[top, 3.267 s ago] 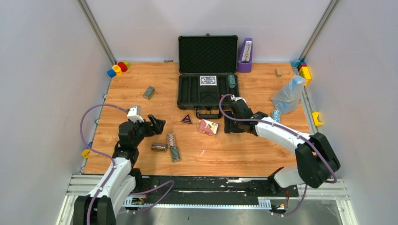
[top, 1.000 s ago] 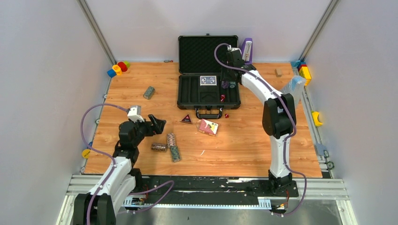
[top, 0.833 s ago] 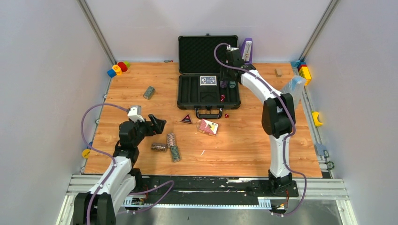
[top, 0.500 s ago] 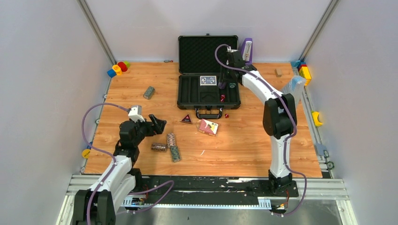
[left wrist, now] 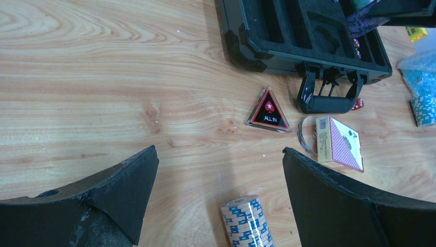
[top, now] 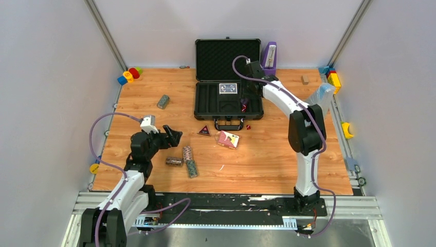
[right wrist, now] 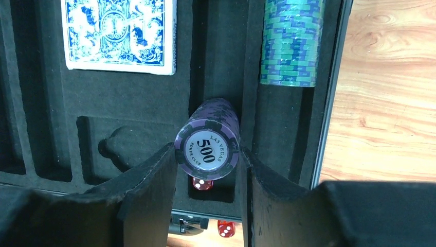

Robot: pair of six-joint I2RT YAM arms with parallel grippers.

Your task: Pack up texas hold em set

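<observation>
Three loose rolls lie lower left of centre in the top view, close together on the table (top: 272, 159): a dark roll (top: 174, 161), a pale roll (top: 187, 153) and a green roll (top: 192, 168). Left gripper (top: 174, 137): just left of them, jaws wide apart, nothing held. Its own camera shows the pale roll low in frame between the fingers (left wrist: 118, 195).

Beyond, mid-frame: triangle (top: 204, 130) lying flat, marked "ALL IN". Red-backed deck (top: 227, 139) just to its right. One die (top: 248, 126) on the wood near the handle (top: 229, 124). A fourth, grey roll (top: 163, 101) lies alone, left of the case (top: 226, 59).

Case open, lid upright against the back wall. Right gripper (right wrist: 208, 152): over the right part of the case, clamped on a purple roll (right wrist: 207, 145) whose end reads "500", fingers pressing both sides. This roll sits over the channel second from the right edge — whether it rests on the foam cannot be told. Teal roll (right wrist: 290, 41) lies in the rightmost channel, upper right of the wrist view. Blue-backed deck (right wrist: 118, 33) in its recess, upper left. Second die (right wrist: 202, 183) in a small pocket under the purple roll.

Right of the case: clear bag (top: 316, 100). Far edge: metronome (top: 269, 59) beside the lid, blocks (top: 129, 75) in the far left corner.
</observation>
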